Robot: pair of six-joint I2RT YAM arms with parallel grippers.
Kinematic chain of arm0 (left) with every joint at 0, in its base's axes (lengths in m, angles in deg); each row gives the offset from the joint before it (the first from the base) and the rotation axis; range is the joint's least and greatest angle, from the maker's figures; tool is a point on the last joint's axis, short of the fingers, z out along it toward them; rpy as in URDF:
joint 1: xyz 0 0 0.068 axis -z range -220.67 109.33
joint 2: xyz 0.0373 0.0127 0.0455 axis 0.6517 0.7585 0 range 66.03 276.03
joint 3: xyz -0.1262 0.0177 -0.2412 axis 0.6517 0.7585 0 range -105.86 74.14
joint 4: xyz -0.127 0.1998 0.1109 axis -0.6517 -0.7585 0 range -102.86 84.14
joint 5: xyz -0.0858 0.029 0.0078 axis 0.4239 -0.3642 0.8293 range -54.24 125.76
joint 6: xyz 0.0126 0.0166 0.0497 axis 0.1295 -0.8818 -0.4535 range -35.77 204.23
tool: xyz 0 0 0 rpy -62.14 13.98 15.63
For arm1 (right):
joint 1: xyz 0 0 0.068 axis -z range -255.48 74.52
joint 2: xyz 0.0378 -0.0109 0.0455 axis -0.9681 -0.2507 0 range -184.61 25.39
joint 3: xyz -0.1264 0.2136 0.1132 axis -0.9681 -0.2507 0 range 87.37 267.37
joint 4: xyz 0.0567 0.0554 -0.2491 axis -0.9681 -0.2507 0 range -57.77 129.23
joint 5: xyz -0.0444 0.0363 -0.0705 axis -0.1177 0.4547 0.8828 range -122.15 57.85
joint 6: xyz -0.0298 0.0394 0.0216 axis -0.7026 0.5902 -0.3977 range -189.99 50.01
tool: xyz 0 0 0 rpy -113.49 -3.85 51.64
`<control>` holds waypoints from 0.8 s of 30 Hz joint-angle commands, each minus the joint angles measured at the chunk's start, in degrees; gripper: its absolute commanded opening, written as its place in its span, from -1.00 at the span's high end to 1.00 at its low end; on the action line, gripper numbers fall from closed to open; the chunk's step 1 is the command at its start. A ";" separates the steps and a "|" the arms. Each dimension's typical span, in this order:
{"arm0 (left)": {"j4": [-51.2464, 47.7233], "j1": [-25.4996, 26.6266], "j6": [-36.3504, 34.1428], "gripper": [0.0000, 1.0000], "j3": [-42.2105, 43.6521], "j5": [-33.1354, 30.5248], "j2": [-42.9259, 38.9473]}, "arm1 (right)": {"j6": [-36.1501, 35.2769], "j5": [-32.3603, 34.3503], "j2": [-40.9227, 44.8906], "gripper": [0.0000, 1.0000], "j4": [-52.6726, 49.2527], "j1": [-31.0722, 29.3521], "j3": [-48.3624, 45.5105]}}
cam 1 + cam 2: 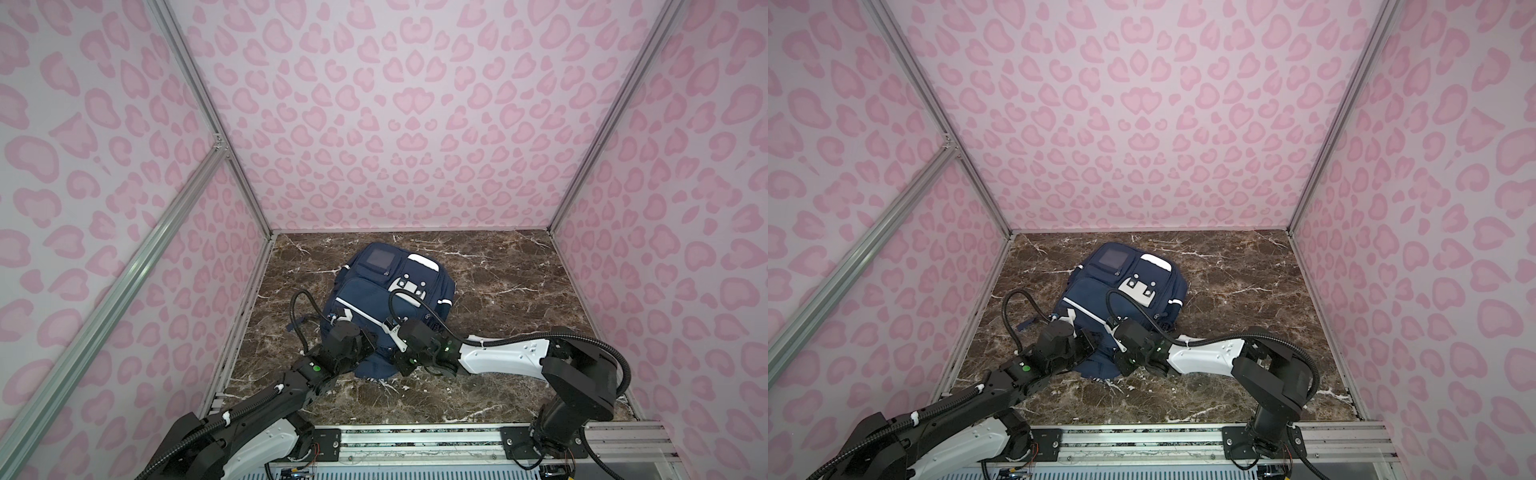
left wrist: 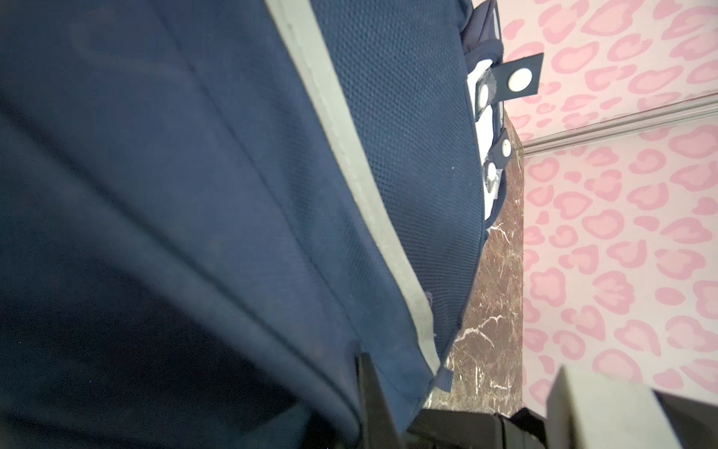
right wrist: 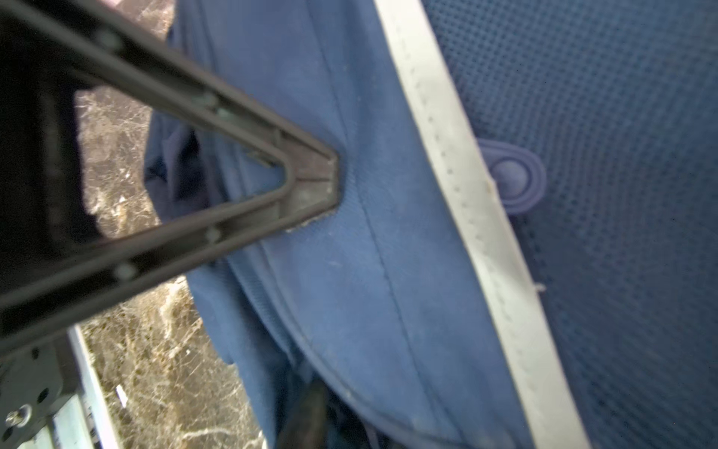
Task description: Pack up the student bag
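The student bag (image 1: 374, 286) (image 1: 1100, 286), navy with white stripes and a white dotted flap (image 1: 409, 286), lies flat on the marble table in both top views. Both grippers are at its near end. My left gripper (image 1: 341, 319) (image 2: 373, 369) is shut, pinching a fold of bag fabric beside the grey stripe (image 2: 349, 175). My right gripper (image 1: 392, 330) (image 3: 311, 396) sits just right of it, low against the bag. Only one of its dark fingers shows, tucked among fabric folds, so its opening is unclear. A black triangular finger (image 3: 311, 182) presses into the fabric in the right wrist view.
The brown marble table (image 1: 498, 291) is boxed in by pink patterned walls at the left, back and right. An aluminium rail (image 1: 415, 440) carrying both arm bases runs along the front edge. A loose navy strap (image 1: 305, 320) trails from the bag's left side.
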 commanded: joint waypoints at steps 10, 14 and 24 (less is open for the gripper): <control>-4.88 0.06 -3.15 0.94 0.98 -4.32 -5.67 | -2.59 7.43 4.43 1.00 -7.49 1.05 -2.85; -5.76 0.13 -2.97 0.94 3.04 -3.84 -6.95 | -2.68 7.55 8.01 1.00 -9.27 4.90 -6.11; -3.96 3.27 -1.65 0.94 5.97 -1.11 -7.46 | -3.33 11.49 9.49 1.00 -14.39 15.94 -1.79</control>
